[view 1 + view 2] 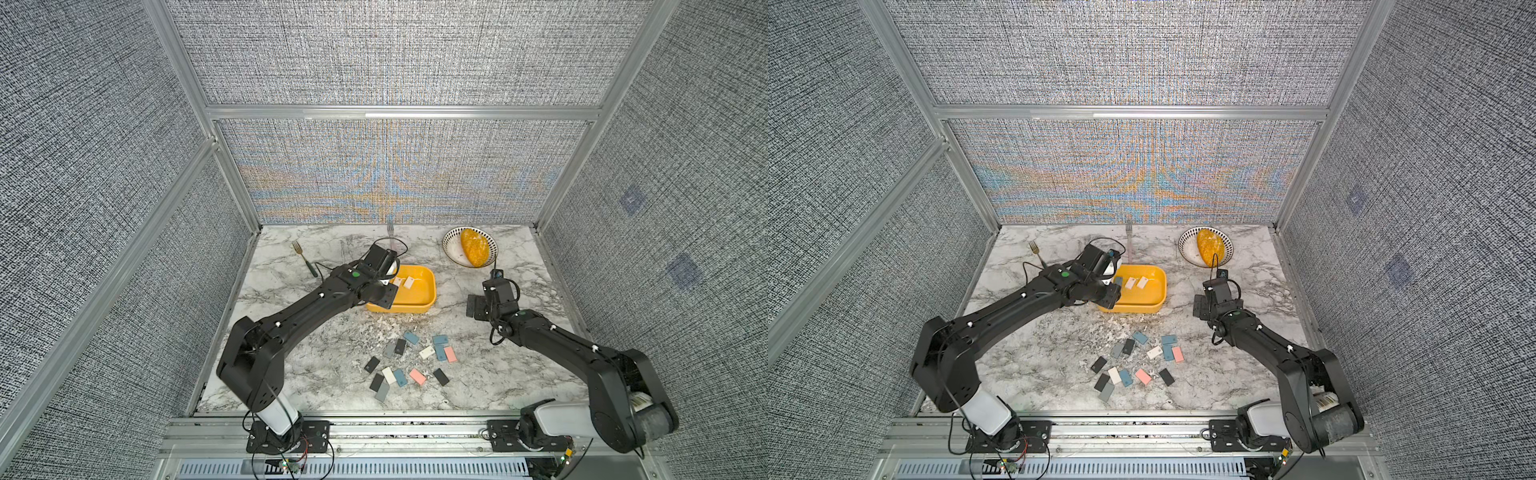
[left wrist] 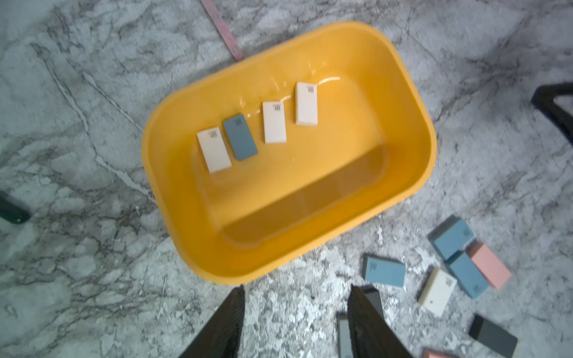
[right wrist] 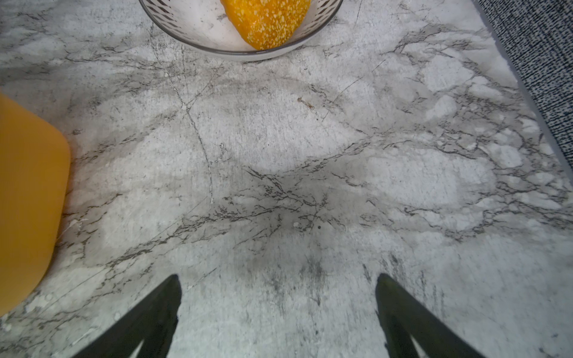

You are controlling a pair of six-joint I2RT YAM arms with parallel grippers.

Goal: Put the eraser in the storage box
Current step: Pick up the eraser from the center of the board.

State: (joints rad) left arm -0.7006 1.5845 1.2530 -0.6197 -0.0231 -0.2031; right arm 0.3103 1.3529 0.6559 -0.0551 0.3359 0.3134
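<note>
1. Storage box [image 1: 417,293]: a shallow yellow tub standing upright near the middle of the table [image 3: 279,139].
2. Contents: three white erasers [image 2: 274,122] and one blue eraser [image 2: 240,137] lie flat in a loose row on the box floor. The blue one is just beside a white one.
3. Left gripper [image 2: 296,289]: it hangs above the box's 8 o'clock corner. The jaws stand partly apart with only bare marble showing between them, so it holds nothing.
4. Right gripper [image 3: 278,278]: it sits at 3 o'clock from the box, well apart from it, over bare table. The jaws are spread wide and empty.
5. Loose erasers [image 1: 417,376]: a scatter of grey, black, blue, pink and white blocks lies flat at 6 o'clock from the box. Several touch their neighbours.
6. Step in hand (a judgement): this looks like the drop-off end of a cycle. Parted, empty jaws over a box that already holds erasers suggest one delivery is complete, with many blocks on the table not yet stored.
7. Next move (a judgement):
   - The left arm should travel toward 6 o'clock and choose an outlying block with free sides.
   - It should turn the jaws across the block's short width, lower to the marble and close.
   - Crowded pairs risk a double pinch.
8. Bowl [image 1: 451,249]: it stands at 1 o'clock from the box and plays no part in the task.
</note>
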